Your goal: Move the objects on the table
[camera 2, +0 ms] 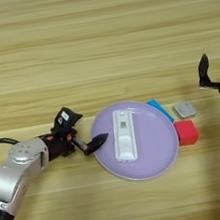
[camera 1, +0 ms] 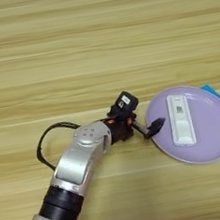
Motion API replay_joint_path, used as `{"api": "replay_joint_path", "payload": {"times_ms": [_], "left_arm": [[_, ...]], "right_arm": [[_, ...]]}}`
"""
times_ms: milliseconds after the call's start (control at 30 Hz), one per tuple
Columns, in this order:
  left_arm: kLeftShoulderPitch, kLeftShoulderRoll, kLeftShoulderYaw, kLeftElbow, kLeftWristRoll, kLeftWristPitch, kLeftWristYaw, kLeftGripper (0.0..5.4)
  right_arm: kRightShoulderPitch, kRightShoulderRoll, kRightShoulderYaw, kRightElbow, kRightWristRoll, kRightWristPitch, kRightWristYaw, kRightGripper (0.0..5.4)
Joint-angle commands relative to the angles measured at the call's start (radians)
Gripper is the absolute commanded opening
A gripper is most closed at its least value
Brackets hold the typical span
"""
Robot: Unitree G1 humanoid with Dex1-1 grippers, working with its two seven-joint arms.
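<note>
White bar (camera 2: 124, 134) lying on the lilac plate (camera 2: 156, 160), red cube (camera 2: 186, 132) just beside the plate's right rim.
Your left gripper (camera 2: 86, 138) sits at the plate's left edge, fingers apart, grasping nothing; your right gripper (camera 2: 217, 71) hovers well right, fingers spread.

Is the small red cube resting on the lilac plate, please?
No, the red cube sits on the table just beyond the lilac plate's right rim.
</note>
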Motion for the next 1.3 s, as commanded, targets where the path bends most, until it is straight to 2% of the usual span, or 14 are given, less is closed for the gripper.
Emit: {"api": "replay_joint_path", "payload": {"times_ms": [33, 100, 267, 500, 667, 800, 1167, 1300], "left_arm": [[-0.037, 0.002, -0.025, 0.033, 0.050, -0.028, 0.000, 5.40], [-0.051, 0.010, -0.032, 0.049, 0.080, -0.046, 0.010, 5.40], [-0.076, 0.031, 0.017, 0.074, 0.091, -0.065, 0.013, 5.40], [-0.092, 0.072, 0.051, 0.117, 0.119, -0.087, 0.021, 5.40], [-0.100, 0.094, 0.046, 0.143, 0.141, -0.099, 0.011, 5.40], [-0.102, 0.096, 0.045, 0.164, 0.153, -0.109, 0.003, 5.40], [-0.118, 0.126, 0.097, 0.213, 0.154, -0.139, 0.005, 5.40], [-0.143, 0.141, 0.137, 0.256, 0.155, -0.161, 0.027, 5.40]], "right_arm": [[-0.002, 0.006, 0.003, -0.017, 0.006, -0.002, 0.002, 5.37], [0.000, 0.010, 0.006, -0.026, 0.008, -0.002, 0.001, 5.37], [0.006, 0.020, 0.015, -0.060, 0.014, 0.001, 0.006, 5.37], [0.008, 0.028, 0.020, -0.073, 0.027, 0.002, 0.018, 5.37], [0.006, 0.031, 0.023, -0.079, 0.031, 0.003, 0.023, 5.37], [0.006, 0.031, 0.022, -0.080, 0.035, 0.002, 0.023, 5.37], [0.010, 0.037, 0.029, -0.089, 0.035, 0.003, 0.024, 5.37], [0.012, 0.039, 0.033, -0.094, 0.033, 0.005, 0.025, 5.37]]}}
